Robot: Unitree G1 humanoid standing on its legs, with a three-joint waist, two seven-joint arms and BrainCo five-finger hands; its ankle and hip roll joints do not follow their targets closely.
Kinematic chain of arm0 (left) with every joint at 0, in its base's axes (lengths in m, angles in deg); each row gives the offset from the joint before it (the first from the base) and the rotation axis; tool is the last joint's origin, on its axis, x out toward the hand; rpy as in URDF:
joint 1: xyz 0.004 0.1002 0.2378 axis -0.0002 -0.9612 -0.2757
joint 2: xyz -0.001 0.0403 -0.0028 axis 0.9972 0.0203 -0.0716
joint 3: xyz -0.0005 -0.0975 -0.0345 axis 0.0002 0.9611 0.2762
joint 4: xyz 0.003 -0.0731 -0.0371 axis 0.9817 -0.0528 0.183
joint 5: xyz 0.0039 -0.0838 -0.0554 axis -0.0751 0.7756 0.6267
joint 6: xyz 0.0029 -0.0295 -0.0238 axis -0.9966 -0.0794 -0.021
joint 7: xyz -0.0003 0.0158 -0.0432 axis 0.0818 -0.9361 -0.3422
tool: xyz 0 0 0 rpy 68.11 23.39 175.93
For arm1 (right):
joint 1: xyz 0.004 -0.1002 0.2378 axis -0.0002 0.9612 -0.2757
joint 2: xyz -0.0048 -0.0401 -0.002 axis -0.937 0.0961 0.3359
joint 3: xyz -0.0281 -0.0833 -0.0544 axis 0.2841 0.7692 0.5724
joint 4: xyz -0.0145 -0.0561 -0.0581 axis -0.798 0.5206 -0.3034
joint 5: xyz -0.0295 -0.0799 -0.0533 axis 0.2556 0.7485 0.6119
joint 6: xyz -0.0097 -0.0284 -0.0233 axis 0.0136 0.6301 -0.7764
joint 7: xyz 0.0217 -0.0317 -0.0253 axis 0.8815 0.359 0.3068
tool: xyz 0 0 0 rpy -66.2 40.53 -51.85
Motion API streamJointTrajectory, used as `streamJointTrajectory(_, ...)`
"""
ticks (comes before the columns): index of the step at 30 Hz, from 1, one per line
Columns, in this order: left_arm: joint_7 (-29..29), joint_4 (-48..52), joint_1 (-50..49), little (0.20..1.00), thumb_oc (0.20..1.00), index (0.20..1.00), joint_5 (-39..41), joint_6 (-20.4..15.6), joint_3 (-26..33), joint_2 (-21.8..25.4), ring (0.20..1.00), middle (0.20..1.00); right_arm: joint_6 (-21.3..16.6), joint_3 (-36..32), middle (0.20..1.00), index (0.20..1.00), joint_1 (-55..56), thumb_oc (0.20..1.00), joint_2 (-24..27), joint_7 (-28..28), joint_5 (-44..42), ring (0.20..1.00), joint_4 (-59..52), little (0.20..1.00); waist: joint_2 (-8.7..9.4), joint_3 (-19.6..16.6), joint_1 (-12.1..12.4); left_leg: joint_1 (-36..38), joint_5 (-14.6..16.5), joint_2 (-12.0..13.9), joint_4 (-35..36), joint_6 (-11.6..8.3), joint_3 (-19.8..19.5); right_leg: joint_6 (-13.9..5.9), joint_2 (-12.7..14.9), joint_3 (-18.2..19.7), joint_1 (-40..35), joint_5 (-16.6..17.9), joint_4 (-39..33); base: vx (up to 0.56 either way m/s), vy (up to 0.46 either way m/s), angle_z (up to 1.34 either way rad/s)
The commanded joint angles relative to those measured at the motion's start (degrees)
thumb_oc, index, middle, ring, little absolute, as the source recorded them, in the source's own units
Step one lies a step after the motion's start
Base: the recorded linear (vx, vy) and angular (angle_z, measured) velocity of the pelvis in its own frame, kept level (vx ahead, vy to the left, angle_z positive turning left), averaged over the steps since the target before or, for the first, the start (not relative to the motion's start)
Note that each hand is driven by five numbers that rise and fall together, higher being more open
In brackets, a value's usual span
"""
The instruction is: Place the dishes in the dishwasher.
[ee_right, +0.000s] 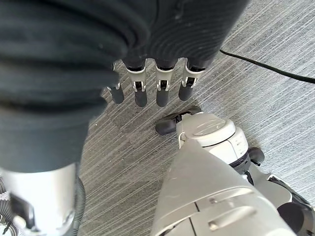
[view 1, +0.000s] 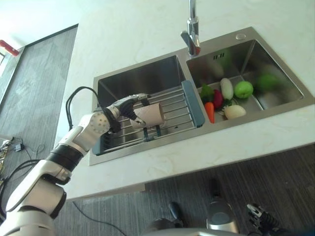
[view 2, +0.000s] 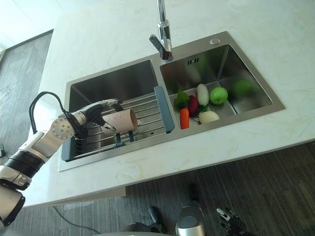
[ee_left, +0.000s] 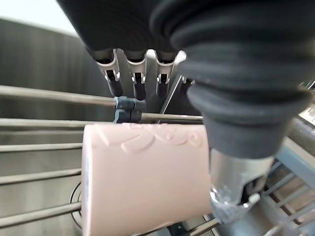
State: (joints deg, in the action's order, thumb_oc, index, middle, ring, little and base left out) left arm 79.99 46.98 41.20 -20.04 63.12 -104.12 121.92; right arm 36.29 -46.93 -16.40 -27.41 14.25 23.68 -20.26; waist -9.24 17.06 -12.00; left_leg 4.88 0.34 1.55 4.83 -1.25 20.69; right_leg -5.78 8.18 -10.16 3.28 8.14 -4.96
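A pale pink cup lies on its side on the wire rack across the left sink basin. My left hand reaches in from the left and sits right at the cup. In the left wrist view its fingers hang straight past the far side of the cup, and the thumb stands beside the cup's end. The fingers are not curled round it. My right hand hangs over the grey floor with relaxed fingers and holds nothing.
The right basin holds a carrot, a green apple, a white radish and other vegetables. A tall faucet rises between the basins. White countertop surrounds the sink; grey floor lies below.
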Motion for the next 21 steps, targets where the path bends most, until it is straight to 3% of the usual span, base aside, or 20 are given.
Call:
streamJointTrajectory(1, -1.12, -3.21, 5.57, 1.000, 1.000, 1.000, -1.64, 0.65, 1.36, 1.37, 1.000, 1.000, 0.25, 1.38, 1.000, 1.000, 0.19, 1.000, -0.84, -0.03, -2.15, 1.000, -0.71, 1.000, 2.11, -2.36, -0.69, -4.59, 3.50, 0.57, -5.89, -1.24, -6.63, -6.40, 3.75, 5.05, 2.50, -6.74, 7.23, -0.04, -0.009, 0.01)
streamJointTrajectory(14, -0.44, -5.64, 8.01, 1.000, 1.000, 1.000, -2.19, 1.29, -0.71, 1.99, 1.000, 1.000, 0.19, 2.26, 1.000, 1.000, -1.28, 1.000, -0.70, -0.08, -3.77, 1.000, -1.37, 1.000, 2.85, -0.68, -0.45, -6.24, 2.81, 1.07, -6.14, -1.37, -6.35, -6.21, 3.77, 4.46, 3.90, -6.12, 7.38, -0.04, -0.011, 0.00)
streamJointTrajectory(21, -2.80, -4.93, 6.32, 1.000, 1.000, 1.000, -4.30, 0.34, -0.18, 2.62, 1.000, 1.000, 0.30, 2.76, 1.000, 1.000, -1.63, 1.000, -1.19, -0.61, -4.69, 1.000, -2.16, 1.000, 3.04, -0.17, 0.27, -6.96, 2.53, 1.07, -6.16, -1.40, -6.67, -6.04, 3.79, 3.89, 4.15, -5.92, 7.20, -0.03, -0.009, 0.00)
